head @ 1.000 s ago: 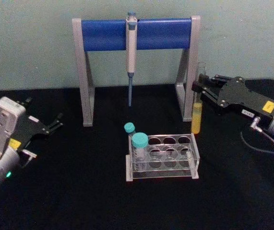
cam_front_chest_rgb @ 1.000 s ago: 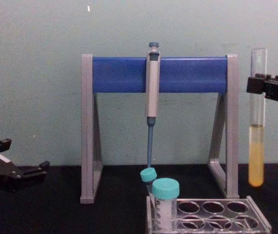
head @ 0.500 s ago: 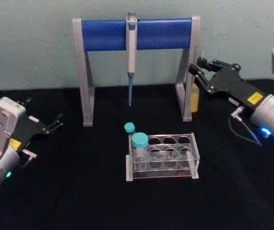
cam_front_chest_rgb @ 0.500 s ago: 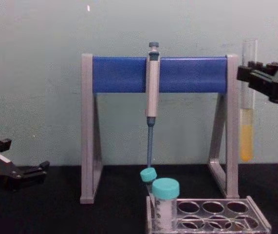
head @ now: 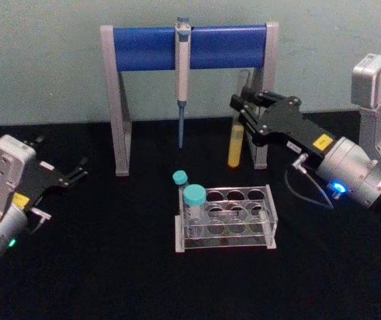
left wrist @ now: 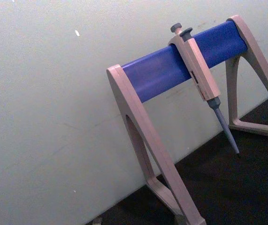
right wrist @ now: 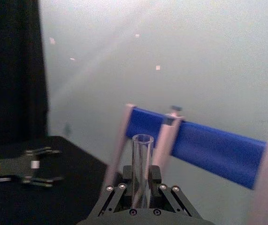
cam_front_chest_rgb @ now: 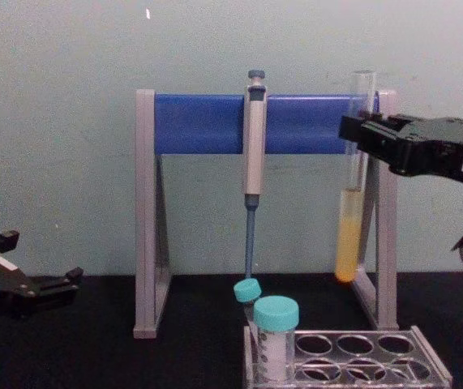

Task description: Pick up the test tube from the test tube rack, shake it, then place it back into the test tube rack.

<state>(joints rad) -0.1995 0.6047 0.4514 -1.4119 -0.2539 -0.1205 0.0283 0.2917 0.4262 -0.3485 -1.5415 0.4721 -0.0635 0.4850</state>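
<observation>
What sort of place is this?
Likely a laboratory set up for robot work: a pipette hangs on a blue-barred stand, a clear test tube rack holds teal-capped tubes, and the right gripper holds a test tube of yellow liquid; the left gripper sits parked, open.

Pale grey-green wall [cam_front_chest_rgb: 53,121] at back, a few white specks on it, lit evenly. Black matte counter [head: 110,280] butts against it.

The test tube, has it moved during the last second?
Yes. In the chest view the test tube, held by the right gripper, went leftward: from outside the stand's right leg to inside it.
</observation>
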